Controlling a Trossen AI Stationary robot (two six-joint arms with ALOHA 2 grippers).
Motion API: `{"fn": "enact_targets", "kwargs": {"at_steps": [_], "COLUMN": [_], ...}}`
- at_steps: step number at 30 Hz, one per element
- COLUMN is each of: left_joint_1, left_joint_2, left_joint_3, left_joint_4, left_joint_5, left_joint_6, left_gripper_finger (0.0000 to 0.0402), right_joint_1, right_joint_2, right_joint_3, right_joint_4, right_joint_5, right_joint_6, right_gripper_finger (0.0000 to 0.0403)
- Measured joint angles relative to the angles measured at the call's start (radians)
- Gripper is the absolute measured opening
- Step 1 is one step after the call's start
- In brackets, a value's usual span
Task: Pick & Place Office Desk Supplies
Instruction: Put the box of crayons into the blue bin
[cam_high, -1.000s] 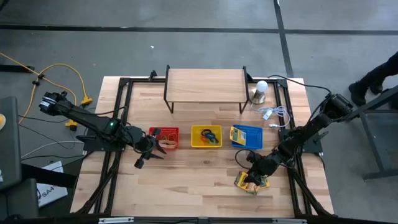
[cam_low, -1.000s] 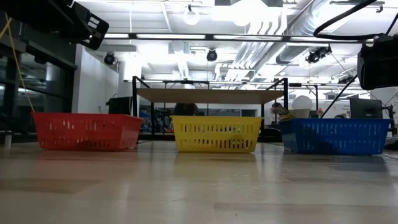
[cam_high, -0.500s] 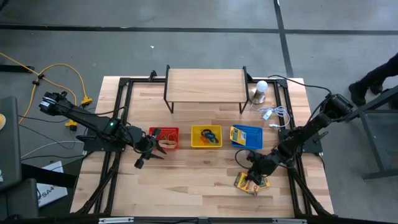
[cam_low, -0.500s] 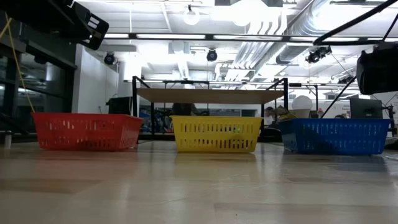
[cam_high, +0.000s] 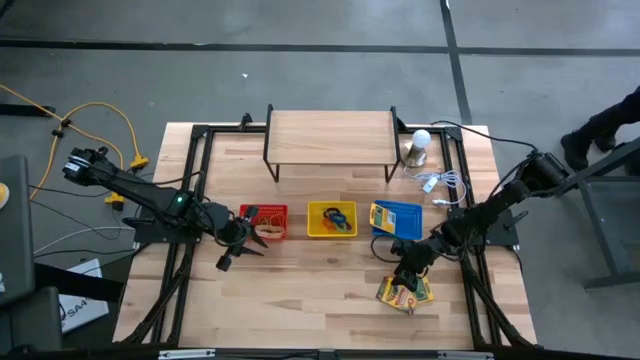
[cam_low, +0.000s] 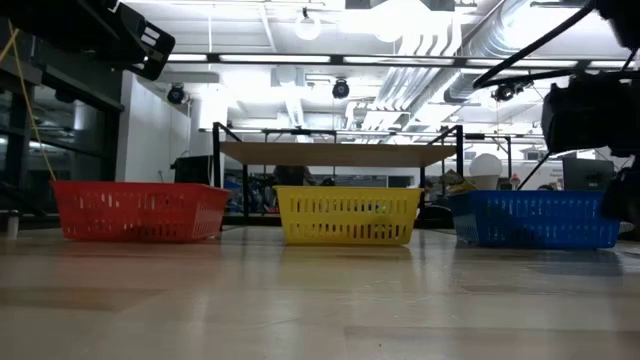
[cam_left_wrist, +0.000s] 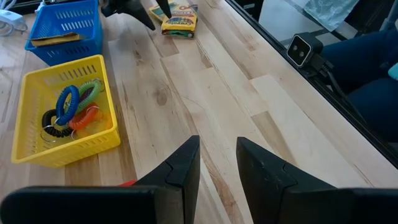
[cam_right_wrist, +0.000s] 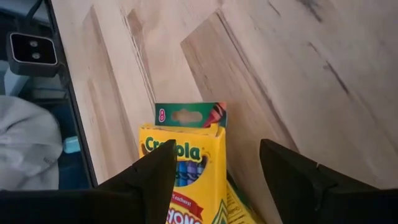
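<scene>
Two yellow-and-green crayon boxes (cam_high: 405, 294) lie flat on the table at the near right, one partly on the other. My right gripper (cam_high: 407, 271) hangs open just on their far side. In the right wrist view its fingers (cam_right_wrist: 217, 171) stand on either side of the top box (cam_right_wrist: 186, 168), with a gap at one side. My left gripper (cam_high: 256, 240) waits open and empty at the near edge of the red basket (cam_high: 265, 220). The yellow basket (cam_left_wrist: 68, 146) holds coloured coil rings (cam_left_wrist: 74, 109). The blue basket (cam_high: 397, 218) holds another crayon box. My right gripper has one finger (cam_right_wrist: 146, 180) overlapping the top box's long edge (cam_right_wrist: 144, 155) in the wrist view, and I cannot tell whether it touches. The other finger stands clear of the box. The box lies flat on the table.
A raised wooden shelf (cam_high: 330, 140) stands at the far middle. A white bulb (cam_high: 418, 145) and a tangle of white wire (cam_high: 440, 183) lie at the far right. Bare wood stretches along the near side of the three baskets.
My right gripper has swung a little from above the crayon boxes toward the far edge and the blue basket. The boxes have stayed where they were.
</scene>
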Motion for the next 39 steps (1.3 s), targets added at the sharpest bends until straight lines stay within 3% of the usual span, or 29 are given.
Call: {"fn": "enact_targets", "kwargs": {"at_steps": [14, 22, 33, 39], "left_joint_1": [0.000, 0.000, 0.000, 0.000], "left_joint_2": [0.000, 0.000, 0.000, 0.000], "left_joint_3": [0.000, 0.000, 0.000, 0.000], "left_joint_4": [0.000, 0.000, 0.000, 0.000], "left_joint_5": [0.000, 0.000, 0.000, 0.000], "left_joint_6": [0.000, 0.000, 0.000, 0.000], "left_gripper_finger": [0.0100, 0.0100, 0.0100, 0.0100], "right_joint_1": [-0.131, -0.142, -0.162, -0.174], "right_joint_2": [0.000, 0.001, 0.180, 0.199], "right_joint_3": [0.000, 0.000, 0.000, 0.000], "right_joint_4": [0.026, 0.026, 0.261, 0.269], "right_joint_5": [-0.205, -0.233, -0.353, -0.384], "right_joint_6": [-0.111, -0.119, -0.121, -0.124], "right_gripper_finger": [0.0220, 0.0220, 0.0220, 0.0220]}}
